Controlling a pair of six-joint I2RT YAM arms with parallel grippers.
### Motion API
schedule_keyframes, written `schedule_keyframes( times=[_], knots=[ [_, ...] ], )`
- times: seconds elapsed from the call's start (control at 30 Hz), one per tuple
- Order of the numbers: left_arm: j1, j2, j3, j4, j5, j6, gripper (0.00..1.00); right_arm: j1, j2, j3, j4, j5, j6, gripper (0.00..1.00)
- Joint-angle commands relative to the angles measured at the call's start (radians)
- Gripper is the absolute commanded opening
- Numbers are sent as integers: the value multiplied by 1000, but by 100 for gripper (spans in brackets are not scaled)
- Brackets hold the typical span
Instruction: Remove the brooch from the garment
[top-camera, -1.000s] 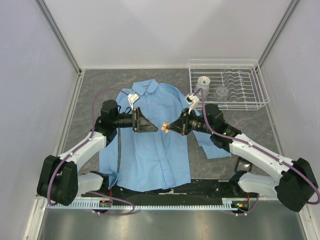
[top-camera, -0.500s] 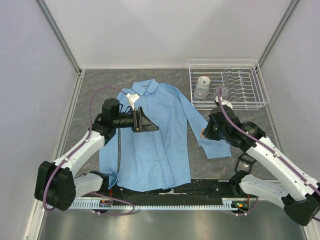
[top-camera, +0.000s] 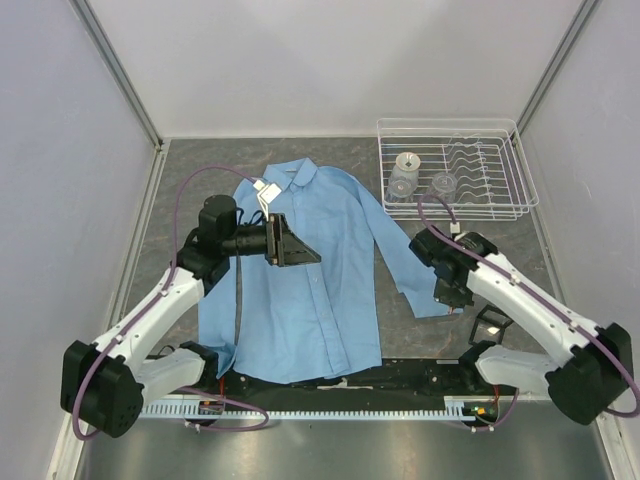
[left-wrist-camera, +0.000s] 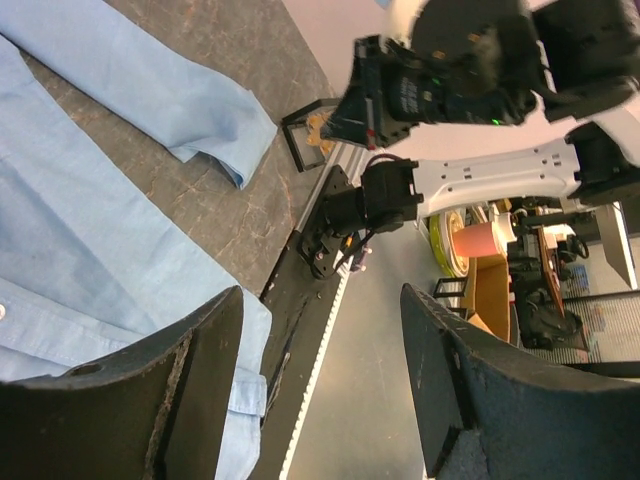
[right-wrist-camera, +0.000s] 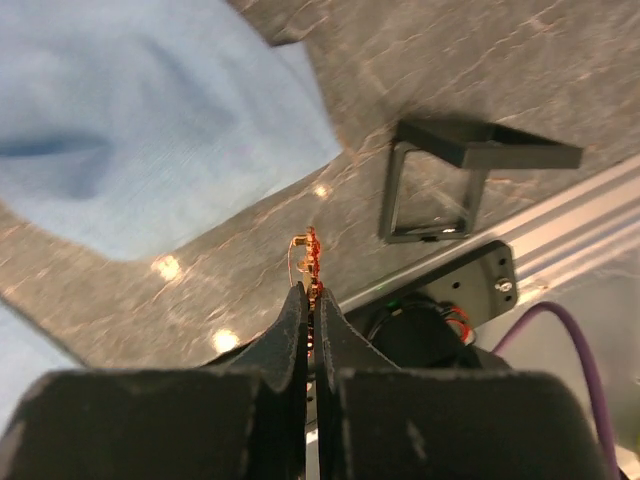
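Removal looks done; only the set-down seems left. At centre-left of the overhead view, the left end effector (top-camera: 293, 243) hovers level over the garment (top-camera: 320, 300), jaws spread and empty. At lower right, the right end effector (right-wrist-camera: 310, 296) points down, clenched on the brooch (right-wrist-camera: 311, 255) above bare tabletop (right-wrist-camera: 480, 60) beside the sleeve cuff (right-wrist-camera: 200, 120).

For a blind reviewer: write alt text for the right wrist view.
The right gripper, shut, pinches the tiny orange-red brooch at its fingertips, held above the dark table. The blue shirt lies upper left; a small black frame stands upper right.
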Motion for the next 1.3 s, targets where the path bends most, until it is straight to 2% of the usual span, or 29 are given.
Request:
schedule_keyframes(
  times=[0.0, 0.17, 0.3, 0.47, 0.77, 0.87, 1.03, 1.27],
  knots=[
    [1, -26, -28, 46, 68, 14, 70, -33, 95, 11, -143, 117, -8, 0],
    [2, -26, -34, 71, 84, -4, 70, -47, 193, 14, -141, 108, -59, 0],
    [2, -26, -48, 97, 96, -23, 70, -131, 237, 13, -140, 96, -138, 0],
    [2, -22, -66, 145, 120, -58, 70, -178, 328, 20, -143, 45, -208, 0],
    [10, -9, -86, 221, 165, -113, 70, -218, 457, 24, -141, 32, -218, 0],
    [10, -9, -91, 238, 176, -125, 70, -256, 468, 22, -143, 54, -202, 0],
    [11, -9, -97, 254, 188, -139, 70, -428, 426, 17, -143, 94, -162, 0],
    [13, -9, -103, 269, 200, -148, 69, -478, 447, 94, -143, 173, -171, 0]
  ],
)
